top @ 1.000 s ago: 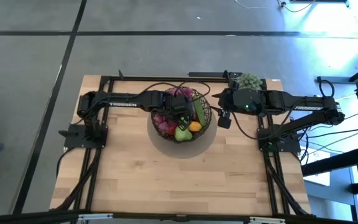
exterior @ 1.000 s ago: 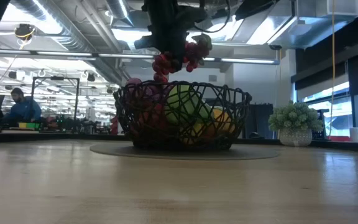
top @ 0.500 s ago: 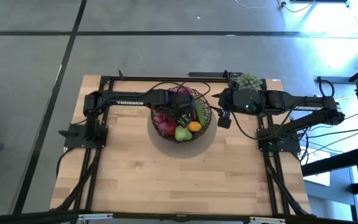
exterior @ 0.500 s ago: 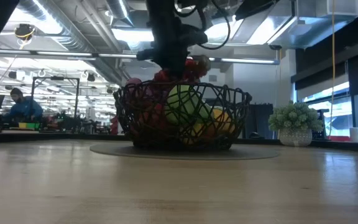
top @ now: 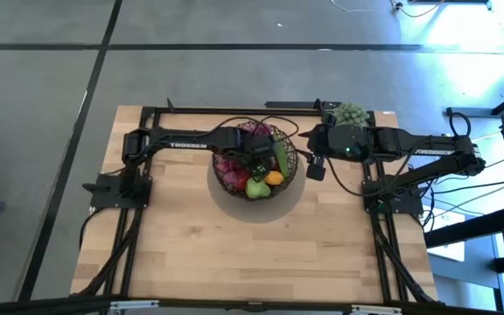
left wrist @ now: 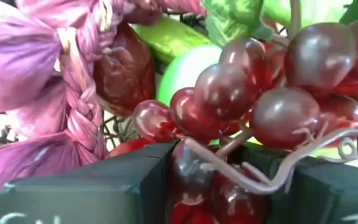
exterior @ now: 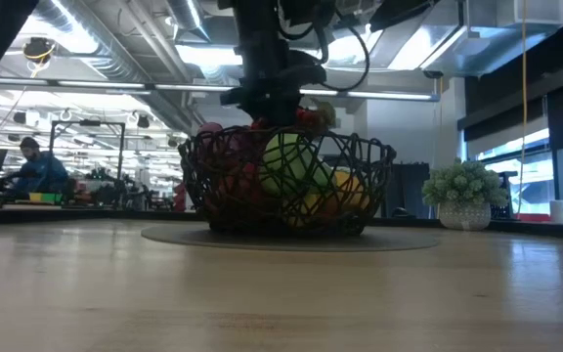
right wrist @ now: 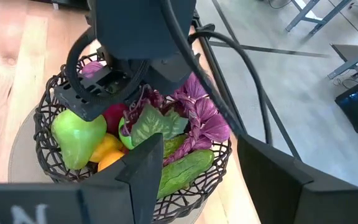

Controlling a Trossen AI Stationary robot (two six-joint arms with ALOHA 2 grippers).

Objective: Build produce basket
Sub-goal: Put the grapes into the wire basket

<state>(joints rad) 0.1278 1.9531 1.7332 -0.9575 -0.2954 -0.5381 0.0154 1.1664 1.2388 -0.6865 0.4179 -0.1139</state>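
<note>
The left gripper (top: 257, 164) has descended into the basket (top: 290, 162); its jaws, slightly parted, flank the grapes (left wrist: 247, 99) among the produce. Right gripper (top: 315, 166) waits beside the basket, jaws half open, empty.

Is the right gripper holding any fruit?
No, the right gripper is open and empty, beside the basket, with only air between its fingers.
</note>
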